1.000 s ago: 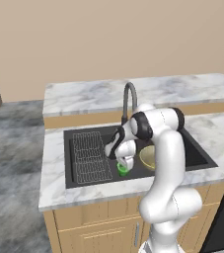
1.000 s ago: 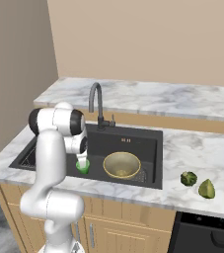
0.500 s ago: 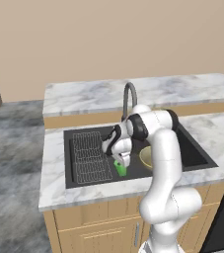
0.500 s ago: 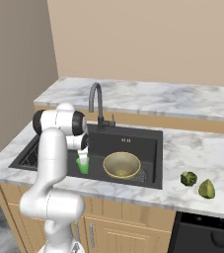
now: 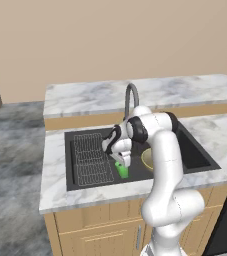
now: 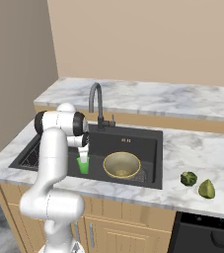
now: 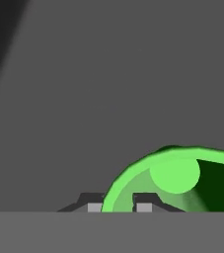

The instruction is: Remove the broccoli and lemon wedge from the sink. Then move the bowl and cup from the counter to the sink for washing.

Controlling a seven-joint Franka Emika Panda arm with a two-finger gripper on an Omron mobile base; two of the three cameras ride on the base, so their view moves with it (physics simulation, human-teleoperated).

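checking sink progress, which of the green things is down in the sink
The bright green cup, at the pincer beside the bowl. The broccoli and lemon wedge lie on the counter.

- The left base view looks forward and down from behind the arm's left side, taking in the sink at middle distance with the counter around it.
- The right base view looks forward and down from behind the arm's right side at the same sink and counter.
- Both share the faucet, the bowl and the cup.
- The hand view looks down along the gripper, very near the cup and the dark sink floor.
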